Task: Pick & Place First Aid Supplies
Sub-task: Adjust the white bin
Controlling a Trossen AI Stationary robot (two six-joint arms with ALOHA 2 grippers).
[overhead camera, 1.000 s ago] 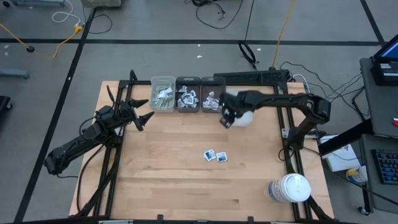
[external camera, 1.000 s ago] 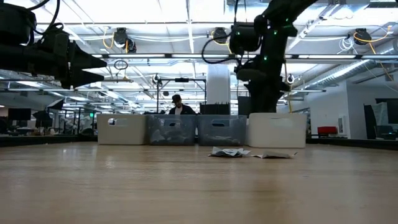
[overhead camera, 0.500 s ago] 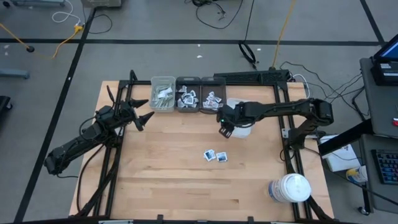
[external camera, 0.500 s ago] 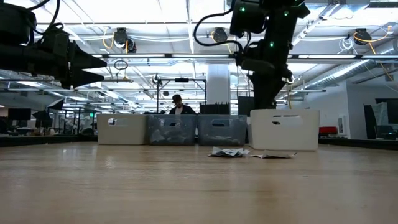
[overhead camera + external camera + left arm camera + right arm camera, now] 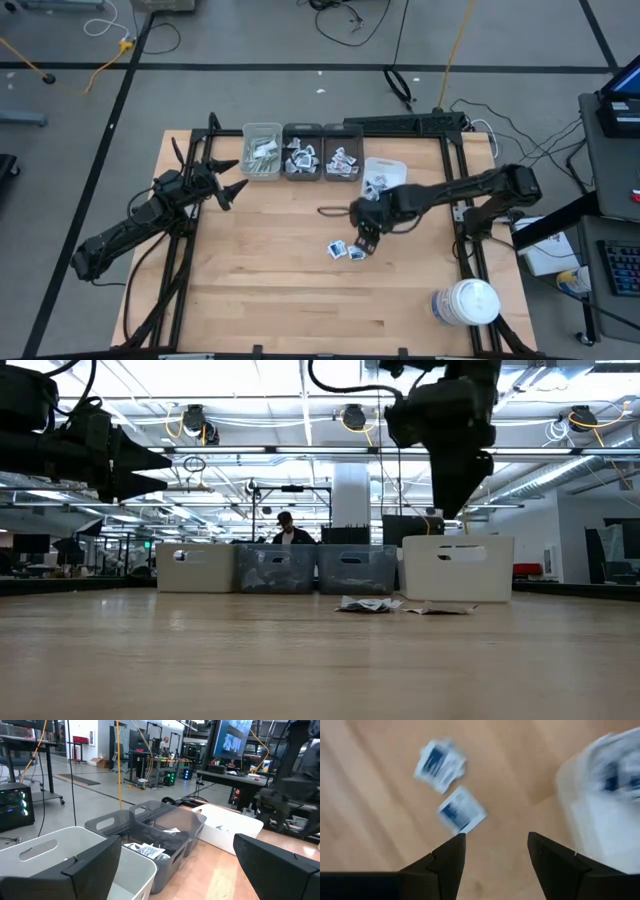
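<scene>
Swung away from the white bin point(image 5: 384, 173) at the back row within the last second, the right gripper point(image 5: 364, 240) is now being held over two loose sachets point(image 5: 347, 250) near the table's middle, its fingers point(image 5: 449, 858) half open and empty. Nearest the table's front edge, a large white lidded jar point(image 5: 466, 302) is being left untouched at the right corner. Beyond the sachets, the row of bins is being filled: sachets are already lying in the two grey bins point(image 5: 303, 158) and the white bin, and pale wrapped strips in the clear bin point(image 5: 262, 153). By that showing, only the two sachets are judged left to sort. The left gripper point(image 5: 228, 184) is being kept waiting, wide open, beside the clear bin.
</scene>
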